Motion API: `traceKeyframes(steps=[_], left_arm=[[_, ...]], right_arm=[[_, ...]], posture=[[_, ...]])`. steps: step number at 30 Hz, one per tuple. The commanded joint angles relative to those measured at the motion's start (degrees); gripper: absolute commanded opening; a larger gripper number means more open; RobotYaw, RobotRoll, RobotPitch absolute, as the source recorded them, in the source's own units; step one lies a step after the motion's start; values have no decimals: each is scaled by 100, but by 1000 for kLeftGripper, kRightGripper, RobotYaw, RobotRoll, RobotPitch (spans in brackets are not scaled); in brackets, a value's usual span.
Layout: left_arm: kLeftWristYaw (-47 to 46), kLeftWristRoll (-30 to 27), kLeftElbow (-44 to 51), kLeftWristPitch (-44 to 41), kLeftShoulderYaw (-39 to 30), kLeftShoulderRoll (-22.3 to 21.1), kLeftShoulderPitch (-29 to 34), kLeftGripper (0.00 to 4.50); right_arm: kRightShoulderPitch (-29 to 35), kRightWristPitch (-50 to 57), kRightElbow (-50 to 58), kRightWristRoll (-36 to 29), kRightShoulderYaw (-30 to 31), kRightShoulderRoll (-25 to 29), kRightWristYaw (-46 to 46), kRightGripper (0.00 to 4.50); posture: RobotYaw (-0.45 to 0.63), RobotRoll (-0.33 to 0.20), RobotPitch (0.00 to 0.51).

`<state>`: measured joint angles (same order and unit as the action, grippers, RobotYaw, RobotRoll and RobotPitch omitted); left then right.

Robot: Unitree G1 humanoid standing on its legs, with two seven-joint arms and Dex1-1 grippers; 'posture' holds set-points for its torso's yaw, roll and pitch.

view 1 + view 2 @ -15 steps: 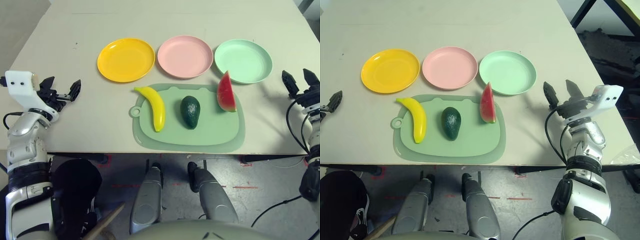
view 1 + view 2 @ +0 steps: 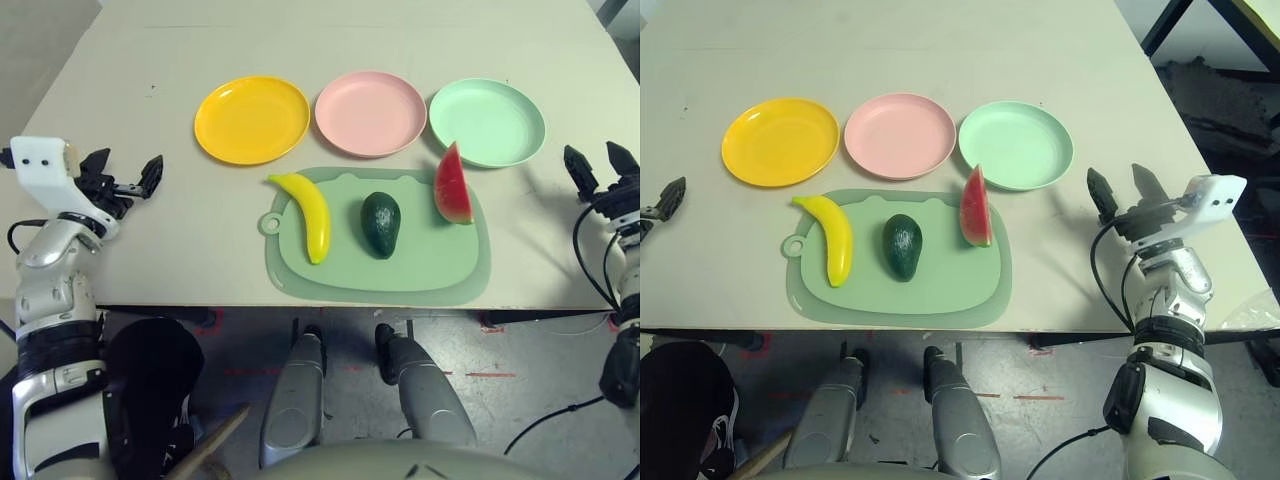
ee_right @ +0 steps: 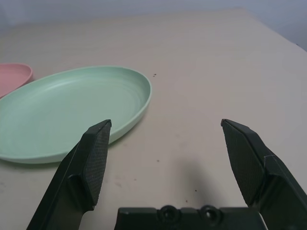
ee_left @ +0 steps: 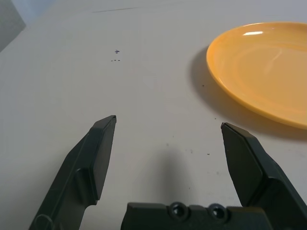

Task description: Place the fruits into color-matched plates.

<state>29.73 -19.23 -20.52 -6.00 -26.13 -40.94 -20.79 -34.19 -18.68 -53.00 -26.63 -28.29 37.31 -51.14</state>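
On the cutting mat [image 2: 400, 262], the banana [image 2: 310, 213], avocado [image 2: 380, 223] and watermelon wedge [image 2: 452, 186] lie unmoved. Both the left gripper [image 2: 125, 178] and the right gripper [image 2: 1121, 192] stay spread wide and empty, barely shifted.

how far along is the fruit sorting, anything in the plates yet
Nothing is done: the yellow plate, pink plate and mint plate hold nothing. Nothing is in hand: the left gripper and right gripper are open at the table's sides. All three are left: the banana, avocado and watermelon wedge sit on the cutting mat.

Yellow banana [image 2: 311, 214], dark green avocado [image 2: 380, 224], red watermelon wedge [image 2: 451, 185], green rind.
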Motion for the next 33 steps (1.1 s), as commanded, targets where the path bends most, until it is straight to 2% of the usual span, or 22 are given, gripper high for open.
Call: traceKeyframes(steps=[1,4,7,11,14,15,17,18,23,26,33], left_arm=[[1082,-551,397,-184,34,-154,345,4460],[2586,-1510,1225,-693,118,-342,697,4460],[3786,-1976,1783,-1207,296,-833,1051,4460],[4574,-2048,1966,-1427,555,-1302,1070,4460],[4814,-1943,2040,-1413,761,-1440,947,4460],[4867,-1911,2041,-1396,821,-1462,893,4460],[4940,-1861,2038,-1378,917,-1480,793,4460],[4966,-1823,2027,-1355,966,-1487,749,4460],[5080,-1659,1912,-1267,1078,-1502,632,4460],[5153,-1633,1869,-1292,1127,-1495,564,4460],[5466,-1551,1670,-1274,1221,-1609,297,4460]], right_arm=[[320,156,526,-56,51,276,-463,4500],[706,491,1643,5,470,617,-1241,4500],[864,1064,2867,87,953,1284,-1890,4500],[179,1574,3334,192,1438,2124,-2606,4500],[-604,1604,3315,447,1954,2533,-3271,4500],[-1045,1421,3152,738,2209,2574,-3375,4500],[-1996,953,2707,1469,2762,2452,-3386,4500],[-2412,851,2581,1639,2994,2322,-3515,4500],[-3701,175,2121,1925,3678,1692,-4133,4500],[-4160,-431,1582,2066,4066,1410,-4136,4500],[-4615,-2063,853,2129,5315,1212,-4136,4500]], posture=[[1,0,340],[1,0,337],[-14,0,334],[-17,0,327],[-18,0,322],[-35,0,319],[-39,0,313],[-36,0,312],[-51,0,309],[-51,0,309],[-59,0,315]])
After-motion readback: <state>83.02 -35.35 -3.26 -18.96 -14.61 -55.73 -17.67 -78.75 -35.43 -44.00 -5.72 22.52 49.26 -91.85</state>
